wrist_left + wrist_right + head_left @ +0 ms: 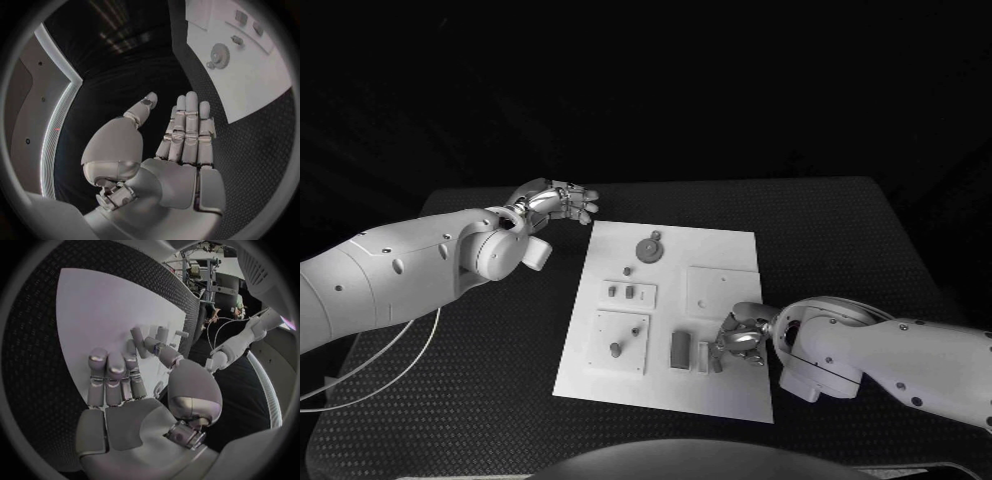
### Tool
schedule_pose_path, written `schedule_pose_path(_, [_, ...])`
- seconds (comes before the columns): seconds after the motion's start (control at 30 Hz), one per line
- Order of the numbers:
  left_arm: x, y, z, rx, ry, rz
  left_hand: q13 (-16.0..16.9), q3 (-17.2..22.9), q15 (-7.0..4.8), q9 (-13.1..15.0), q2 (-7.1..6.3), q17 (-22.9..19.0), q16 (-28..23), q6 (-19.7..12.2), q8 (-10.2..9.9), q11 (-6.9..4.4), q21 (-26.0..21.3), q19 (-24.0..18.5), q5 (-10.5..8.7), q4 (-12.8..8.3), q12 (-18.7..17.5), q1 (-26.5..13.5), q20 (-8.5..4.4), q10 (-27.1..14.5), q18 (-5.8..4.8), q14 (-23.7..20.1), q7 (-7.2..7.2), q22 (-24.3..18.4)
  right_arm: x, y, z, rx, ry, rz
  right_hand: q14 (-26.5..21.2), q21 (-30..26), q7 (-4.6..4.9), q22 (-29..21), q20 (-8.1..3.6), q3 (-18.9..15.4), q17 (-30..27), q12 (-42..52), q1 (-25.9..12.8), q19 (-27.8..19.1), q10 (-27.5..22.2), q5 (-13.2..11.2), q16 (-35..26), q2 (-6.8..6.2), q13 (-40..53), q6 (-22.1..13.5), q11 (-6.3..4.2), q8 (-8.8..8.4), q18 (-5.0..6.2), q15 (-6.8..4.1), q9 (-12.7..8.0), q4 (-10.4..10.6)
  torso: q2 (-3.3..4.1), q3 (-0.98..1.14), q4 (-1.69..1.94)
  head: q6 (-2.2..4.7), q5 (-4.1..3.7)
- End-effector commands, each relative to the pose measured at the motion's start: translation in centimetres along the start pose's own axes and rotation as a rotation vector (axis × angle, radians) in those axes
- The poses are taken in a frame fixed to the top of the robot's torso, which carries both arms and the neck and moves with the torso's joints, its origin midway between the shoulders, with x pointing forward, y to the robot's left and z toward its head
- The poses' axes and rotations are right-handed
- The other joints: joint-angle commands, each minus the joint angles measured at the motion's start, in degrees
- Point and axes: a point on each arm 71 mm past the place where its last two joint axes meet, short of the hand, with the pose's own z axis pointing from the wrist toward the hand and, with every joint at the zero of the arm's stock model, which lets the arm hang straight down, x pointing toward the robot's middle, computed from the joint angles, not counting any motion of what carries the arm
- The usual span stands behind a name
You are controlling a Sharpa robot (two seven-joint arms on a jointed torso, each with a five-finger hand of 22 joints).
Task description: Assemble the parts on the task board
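Black desk under a dark room, and the white task board lies in the middle of it. Left robot hand hovers off the board's far left corner, fingers straight and apart, holding nothing. Over on the board's near right part, the right robot hand sits low, fingers curled in toward the thumb; whether it grips anything, I cannot tell. Just beside it lies a dark rectangular part. Up at the far end lies a gear-shaped part, with two small parts in a raised panel nearer the middle.
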Motion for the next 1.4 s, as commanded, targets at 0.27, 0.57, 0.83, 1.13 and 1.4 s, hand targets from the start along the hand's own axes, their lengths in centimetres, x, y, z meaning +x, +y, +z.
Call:
schedule_pose_path(0.27, [0.3,-0.1,0.1,0.006,0.019,-0.009,0.03,0.16,0.06,-0.05,0.19,0.10,-0.41,-0.57,0.38,0.01,-0.42,0.28,0.10,0.18,0.22,-0.32,0.08,-0.32,0.15,0.14,-0.01,0.20,0.8,0.3,0.3,0.011,0.027,0.015,-0.34,0.29,0.10,-0.16,0.01,-0.97,0.08,-0.23,-0.96,-0.35,-0.58,-0.74,-0.26,-0.60,0.20,0.06,-0.07,-0.30,1.95,-0.11,-0.15,0.33,0.02,0.09,-0.03,0.10,-0.15])
schedule_pose_path(0.57, [0.3,-0.1,0.1,0.006,0.018,-0.009,0.02,0.18,0.07,-0.06,0.18,0.13,-0.44,-0.59,0.38,0.02,-0.44,0.28,0.19,0.17,0.22,-0.28,0.08,-0.33,0.15,0.14,0.00,0.23,1.0,0.3,0.6,0.015,0.039,0.013,-0.39,0.44,0.02,-0.28,-0.10,-1.42,0.20,-0.01,-1.76,-0.37,-0.77,-3.69,-0.12,-1.01,0.46,0.10,-0.15,-0.17,1.95,-0.21,-0.20,0.99,0.02,0.04,-0.10,0.05,-0.04])
schedule_pose_path(0.83, [0.2,-0.1,0.0,0.000,0.016,0.002,0.03,0.18,0.07,-0.06,0.14,0.16,-0.45,-0.60,0.38,0.02,-0.46,0.29,0.23,0.18,0.22,-0.30,0.09,-0.33,0.14,0.15,0.00,0.26,1.1,0.4,0.7,0.006,0.048,0.014,-0.53,0.53,-0.04,-0.55,-0.25,-1.28,0.26,0.02,-3.98,-0.53,-0.98,-8.80,-0.09,-3.24,0.61,0.07,-0.19,-0.06,1.95,-0.28,-0.36,3.21,0.01,0.04,-0.05,-0.05,0.02])
schedule_pose_path(1.13, [0.2,-0.1,0.0,0.000,0.019,0.001,0.03,0.17,0.07,-0.06,0.14,0.20,-0.47,-0.61,0.39,0.02,-0.47,0.31,0.26,0.21,0.22,-0.34,0.09,-0.33,0.14,0.17,0.01,0.29,1.4,0.9,0.7,-0.018,0.062,0.015,-0.51,0.71,-0.09,-0.65,-0.40,-0.96,0.29,0.11,-4.41,-0.56,-0.93,-11.76,-0.01,-3.65,0.68,0.19,-0.27,0.12,1.95,-0.35,-0.38,3.81,0.01,0.05,-0.03,-0.07,0.12])
schedule_pose_path(1.4, [0.2,-0.1,0.0,-0.001,0.019,0.001,0.02,0.17,0.08,-0.07,0.14,0.23,-0.49,-0.62,0.39,0.03,-0.49,0.31,0.27,0.24,0.22,-0.36,0.10,-0.34,0.14,0.17,0.02,0.32,1.5,0.9,0.6,-0.025,0.069,0.016,-0.62,0.82,-0.11,-0.91,-0.54,0.24,0.30,0.09,-6.16,-0.66,-1.05,-14.22,-0.03,-6.16,0.75,0.08,-0.28,0.20,1.95,-0.40,-0.50,6.12,0.03,0.03,-0.03,-0.11,0.09])
